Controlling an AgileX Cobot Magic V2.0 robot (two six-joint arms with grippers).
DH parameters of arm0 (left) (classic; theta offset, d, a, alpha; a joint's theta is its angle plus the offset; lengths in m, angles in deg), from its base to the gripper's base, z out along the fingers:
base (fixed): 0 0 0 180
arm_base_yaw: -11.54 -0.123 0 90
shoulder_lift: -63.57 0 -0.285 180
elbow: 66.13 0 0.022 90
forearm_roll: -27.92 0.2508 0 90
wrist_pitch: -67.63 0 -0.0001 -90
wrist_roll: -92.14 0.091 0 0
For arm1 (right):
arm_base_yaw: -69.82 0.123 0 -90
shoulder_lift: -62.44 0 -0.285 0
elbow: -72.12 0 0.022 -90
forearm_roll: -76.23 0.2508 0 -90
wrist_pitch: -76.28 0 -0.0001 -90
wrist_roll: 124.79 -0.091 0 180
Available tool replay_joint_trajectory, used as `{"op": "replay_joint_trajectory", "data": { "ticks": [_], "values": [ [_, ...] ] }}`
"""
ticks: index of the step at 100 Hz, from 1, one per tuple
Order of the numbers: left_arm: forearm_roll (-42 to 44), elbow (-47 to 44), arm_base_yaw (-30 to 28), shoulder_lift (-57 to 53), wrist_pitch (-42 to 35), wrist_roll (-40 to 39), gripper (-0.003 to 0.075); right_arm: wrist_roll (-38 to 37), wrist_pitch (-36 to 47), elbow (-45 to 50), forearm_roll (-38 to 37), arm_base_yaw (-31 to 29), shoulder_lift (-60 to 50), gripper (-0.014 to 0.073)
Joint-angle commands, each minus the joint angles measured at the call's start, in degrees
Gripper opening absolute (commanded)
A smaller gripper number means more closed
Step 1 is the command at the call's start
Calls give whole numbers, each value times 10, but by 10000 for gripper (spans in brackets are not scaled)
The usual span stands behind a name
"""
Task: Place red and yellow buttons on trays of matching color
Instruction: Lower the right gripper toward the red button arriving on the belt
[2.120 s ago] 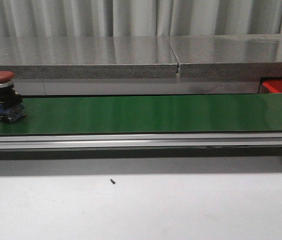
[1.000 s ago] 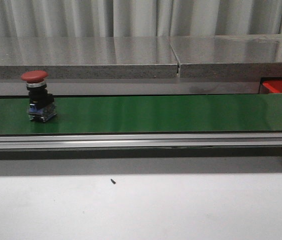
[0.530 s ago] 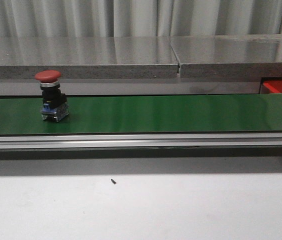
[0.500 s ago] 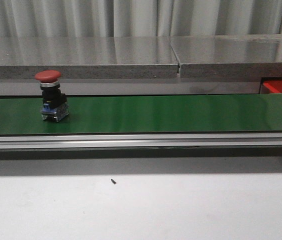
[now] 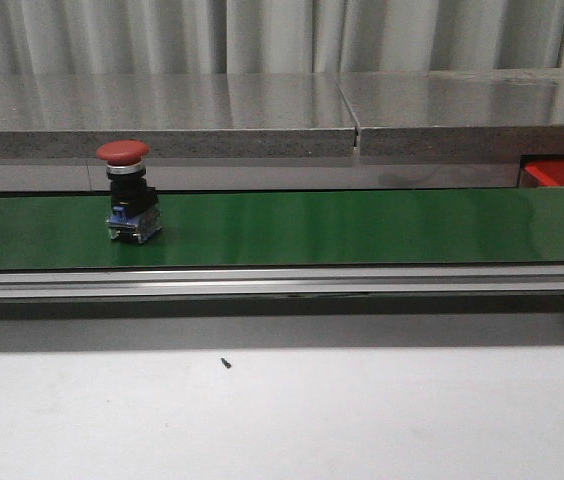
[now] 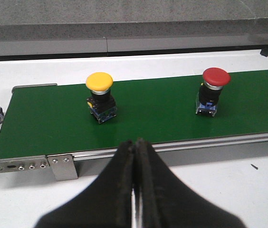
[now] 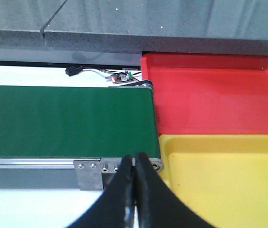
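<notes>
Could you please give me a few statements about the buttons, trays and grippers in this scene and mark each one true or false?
1. The red button stands upright on the green belt. True.
2. A yellow button is also on the belt. True; it shows in the left wrist view.
3. The red button already sits in the red tray. False; both the red tray and the yellow tray hold nothing in the right wrist view.
4. The left gripper is holding the yellow button. False; its jaws are shut on nothing, short of the belt.
5. The right gripper is wide open. False; its jaws are closed together.
</notes>
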Motion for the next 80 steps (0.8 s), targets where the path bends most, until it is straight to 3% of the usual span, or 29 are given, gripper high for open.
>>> {"op": "replay_joint_trajectory", "data": {
  "ticks": [1,18,40,49,61,73,80],
  "values": [
    [-5,16,5,3,-41,-2,-19,13,32,-59,0,2,70,-114],
    [-5,16,5,3,-41,-2,-19,48,14,-143,0,39,184,-114],
    [-5,16,5,3,-41,-2,-19,48,-24,-265,0,128,314,-113],
    [-5,16,5,3,-41,-2,-19,48,-59,-314,0,163,367,-71],
    [-5,16,5,3,-41,-2,-19,48,-105,-385,0,205,432,128],
    [-5,16,5,3,-41,-2,-19,47,-126,-439,5,242,488,449],
    [-5,16,5,3,-41,-2,-19,47,-135,-470,7,260,516,582]
  ]
}}
